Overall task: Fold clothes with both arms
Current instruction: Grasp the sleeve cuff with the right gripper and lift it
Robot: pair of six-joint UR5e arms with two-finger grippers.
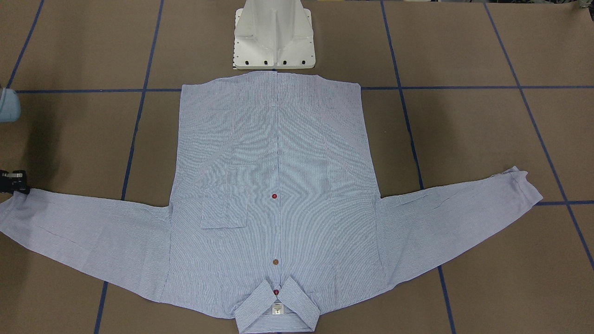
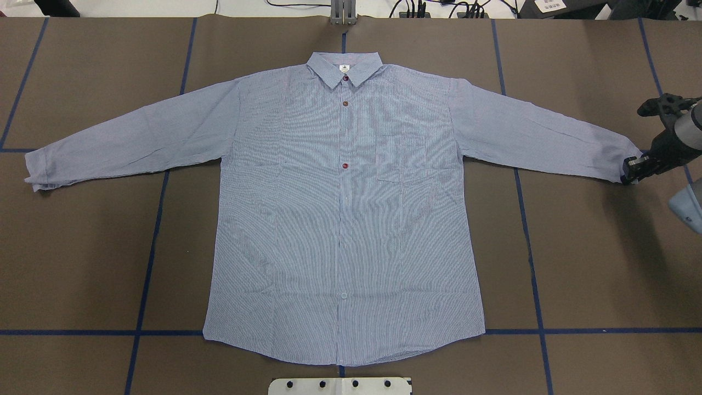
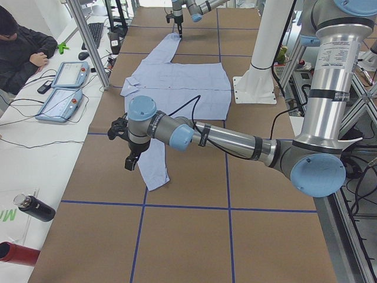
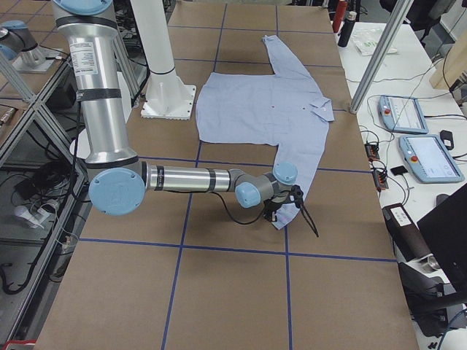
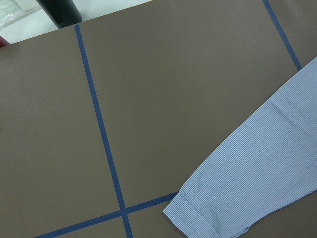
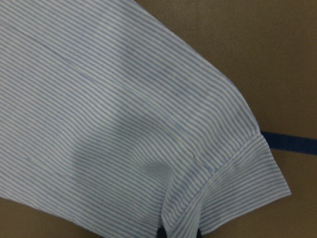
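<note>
The light blue striped shirt [image 2: 345, 219] lies flat and buttoned on the brown table, both sleeves spread out and its collar [image 1: 277, 306] on the side far from the robot. At the end of the overhead view's right sleeve, my right gripper [image 2: 629, 169] is closing on the cuff [image 6: 233, 183], which puckers upward in the right wrist view. It also shows at the front-facing view's left edge as the right gripper [image 1: 18, 184]. My left gripper [image 3: 130, 161] shows only in the exterior left view, hanging over the other sleeve. It is open. That sleeve's cuff [image 5: 198, 213] lies flat.
The white pedestal [image 1: 274, 37] stands at the shirt's hem. Blue tape lines [image 2: 148, 247] cross the table. On a side bench sit two teach pendants [image 3: 62, 88] and a dark bottle [image 3: 32, 207], with a seated person [image 3: 23, 47] beside it. A metal post [image 3: 88, 41] stands nearby.
</note>
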